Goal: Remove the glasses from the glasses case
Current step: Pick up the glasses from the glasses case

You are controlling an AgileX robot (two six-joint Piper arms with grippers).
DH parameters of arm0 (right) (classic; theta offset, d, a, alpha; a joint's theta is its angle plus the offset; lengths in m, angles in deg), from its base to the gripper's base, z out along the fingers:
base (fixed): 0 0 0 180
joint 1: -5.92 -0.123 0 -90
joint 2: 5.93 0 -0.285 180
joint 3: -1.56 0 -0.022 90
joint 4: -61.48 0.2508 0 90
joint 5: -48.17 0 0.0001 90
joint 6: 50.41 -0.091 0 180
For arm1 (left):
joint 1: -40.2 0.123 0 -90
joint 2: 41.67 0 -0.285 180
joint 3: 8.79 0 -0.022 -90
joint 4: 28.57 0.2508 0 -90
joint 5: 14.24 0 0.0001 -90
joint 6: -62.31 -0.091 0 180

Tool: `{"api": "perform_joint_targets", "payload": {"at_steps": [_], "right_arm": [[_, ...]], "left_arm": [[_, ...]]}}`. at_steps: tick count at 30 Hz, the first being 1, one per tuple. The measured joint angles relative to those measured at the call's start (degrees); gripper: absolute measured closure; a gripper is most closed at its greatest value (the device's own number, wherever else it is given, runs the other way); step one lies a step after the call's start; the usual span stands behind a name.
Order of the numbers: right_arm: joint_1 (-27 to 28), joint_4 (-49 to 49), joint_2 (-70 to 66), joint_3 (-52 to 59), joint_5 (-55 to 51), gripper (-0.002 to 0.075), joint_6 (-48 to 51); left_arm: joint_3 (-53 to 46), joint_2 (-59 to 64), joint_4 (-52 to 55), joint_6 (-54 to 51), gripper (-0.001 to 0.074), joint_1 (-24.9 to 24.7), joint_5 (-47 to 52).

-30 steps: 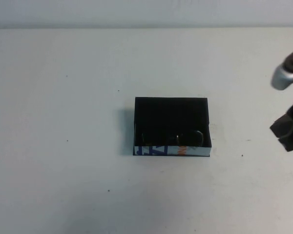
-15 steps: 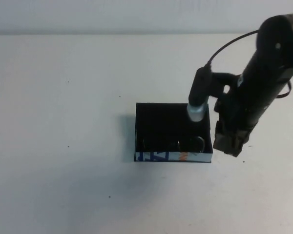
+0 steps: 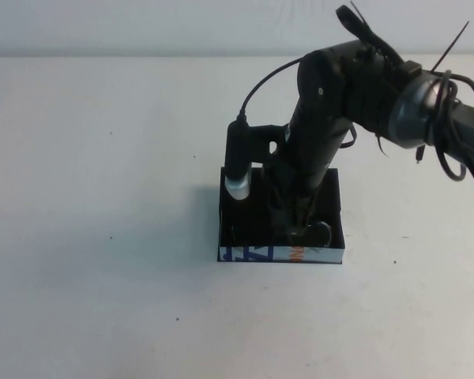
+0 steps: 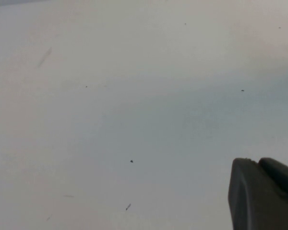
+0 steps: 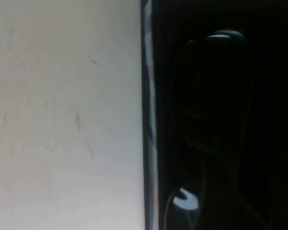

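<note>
The glasses case (image 3: 280,213) sat open on the white counter (image 3: 103,197), its printed white side toward the robot, and the glasses (image 3: 316,233) lay inside along that near wall. The right gripper (image 3: 296,225) was lowered into the case above them; whether its jaws were open or closed could not be told, as everything there was black on black.

The step in hand looked to be the reach for the grasp. To do it well, the jaws should straddle one solid part of the frame, the bridge or a thick arm, and not a lens, and close gently. Because the glasses sat close against the near wall, the descent should keep off that wall so the case is not dragged, and the lift should go straight up.

The high view gave the layout: arm, case and counter together. The right wrist view showed what it lacked, the dark frame (image 5: 216,120) up close beside the case's wall (image 5: 148,120), with pale glints on it. The left wrist view showed only bare counter and a corner of the left gripper (image 4: 261,194), parked away from the case, its jaws' state not discernible
</note>
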Motion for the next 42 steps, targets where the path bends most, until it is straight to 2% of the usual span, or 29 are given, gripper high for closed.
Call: {"api": "perform_joint_targets", "payload": {"at_steps": [2, 6, 28, 33, 39, 42], "right_arm": [[0.0, 0.0, -1.6, -1.2, 0.6, 0.0448, -0.7], [0.0, 0.0, -3.3, -1.9, 0.7, 0.0412, -1.0], [1.2, 0.0, -6.3, -1.9, 0.8, 0.0412, -1.0], [1.7, 0.5, -7.3, -1.9, 1.2, 0.0484, -1.0], [1.9, 1.3, -7.1, -2.4, 1.3, 0.0647, -1.1], [2.0, 1.3, -5.5, -2.4, 1.3, 0.0662, -1.2]], "left_arm": [[0.0, 0.0, 0.0, 0.0, 0.0739, 0.0, 0.0], [0.0, 0.0, 0.0, 0.0, 0.0739, 0.0, 0.0], [0.0, 0.0, 0.0, 0.0, 0.0739, 0.0, 0.0], [0.0, 0.0, 0.0, 0.0, 0.0739, 0.0, 0.0], [0.0, 0.0, 0.0, 0.0, 0.0739, 0.0, 0.0], [0.0, 0.0, 0.0, 0.0, 0.0739, 0.0, 0.0]]}}
